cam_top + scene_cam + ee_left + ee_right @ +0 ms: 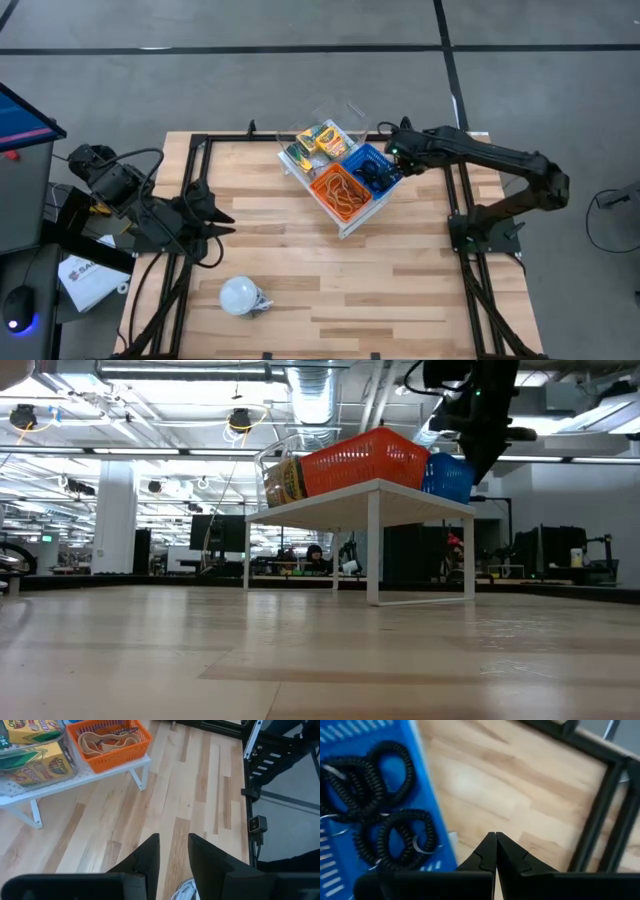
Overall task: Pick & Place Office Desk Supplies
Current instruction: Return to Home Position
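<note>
The crayon boxes (322, 140), yellow and green, lie in a clear bin (345, 113) at the far end of a small white shelf (350, 228). Beside them on the same shelf is an orange bin (326, 196) holding the tan rubber bands (342, 192). Next to that is a blue bin (362, 156) holding the black rings (372, 176), which the right wrist view shows as coiled loops piled together. The three bins sit close together on the shelf top. The shelf stands on thin legs, turned at an angle, at the far middle of the wooden desk (400, 290). From desk height the orange bin and the blue bin show side by side on top of it.

The right end effector (393, 150) is just beside the blue bin's far corner, on the side away from the orange bin. Its two fingers are pressed together at the tips and grip nothing.

The left end effector (228, 222) hangs over the left part of the desk, well apart from the shelf and pointing toward it. Its fingers stand a little apart, with bare wood and part of a white cord showing between them.

A white bulb (240, 296) lies on the near left of the desk, away from the shelf.
</note>
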Controlling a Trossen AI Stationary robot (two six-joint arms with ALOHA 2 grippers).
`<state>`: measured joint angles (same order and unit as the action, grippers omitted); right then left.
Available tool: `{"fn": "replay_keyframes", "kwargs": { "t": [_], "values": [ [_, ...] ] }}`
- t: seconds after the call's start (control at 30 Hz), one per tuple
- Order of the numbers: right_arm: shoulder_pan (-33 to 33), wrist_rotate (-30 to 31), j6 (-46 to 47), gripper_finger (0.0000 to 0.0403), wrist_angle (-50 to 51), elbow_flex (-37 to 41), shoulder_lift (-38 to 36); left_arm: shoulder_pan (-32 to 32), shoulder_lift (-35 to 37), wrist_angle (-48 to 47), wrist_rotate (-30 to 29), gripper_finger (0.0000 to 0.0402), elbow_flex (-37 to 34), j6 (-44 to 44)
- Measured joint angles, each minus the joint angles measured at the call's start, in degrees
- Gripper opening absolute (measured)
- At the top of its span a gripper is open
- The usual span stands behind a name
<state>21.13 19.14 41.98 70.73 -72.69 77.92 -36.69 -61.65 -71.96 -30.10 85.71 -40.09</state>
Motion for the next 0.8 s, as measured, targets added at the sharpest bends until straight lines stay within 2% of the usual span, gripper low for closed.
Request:
{"fn": "replay_keyframes", "kwargs": {
  "t": [0.07,0.17,0.3,0.4,0.5,0.63,0.8],
  "values": [
    [0.44,1.46,-0.53,0.0000,0.10,0.00,-1.53,0.00,0.00,-0.10,-0.99,0.0092,0.00,0.51],
    [0.61,3.40,-1.55,0.0000,-0.14,0.00,-5.64,0.00,0.23,-2.44,-6.07,0.0092,0.00,0.56],
    [0.33,2.00,-4.97,0.0000,-3.73,0.00,-13.27,0.05,4.70,-8.75,-12.78,0.0092,0.00,-1.83],
    [-1.11,-2.73,-8.95,0.0000,-7.92,0.00,-18.36,0.76,10.22,-5.78,-15.47,0.0092,-2.99,1.16],
    [-3.22,-5.12,-10.63,0.0000,-12.19,0.83,-22.09,4.12,17.55,2.51,-15.40,0.0092,-10.90,7.43],
    [-5.69,-7.09,-9.60,0.0000,-19.98,5.71,-26.37,12.61,27.65,19.18,-11.01,0.0092,-26.20,16.75],
    [-9.41,-7.29,-6.12,0.0000,-25.88,11.51,-28.40,27.09,38.97,34.95,2.11,0.0092,-44.50,22.02]
  ]
}}
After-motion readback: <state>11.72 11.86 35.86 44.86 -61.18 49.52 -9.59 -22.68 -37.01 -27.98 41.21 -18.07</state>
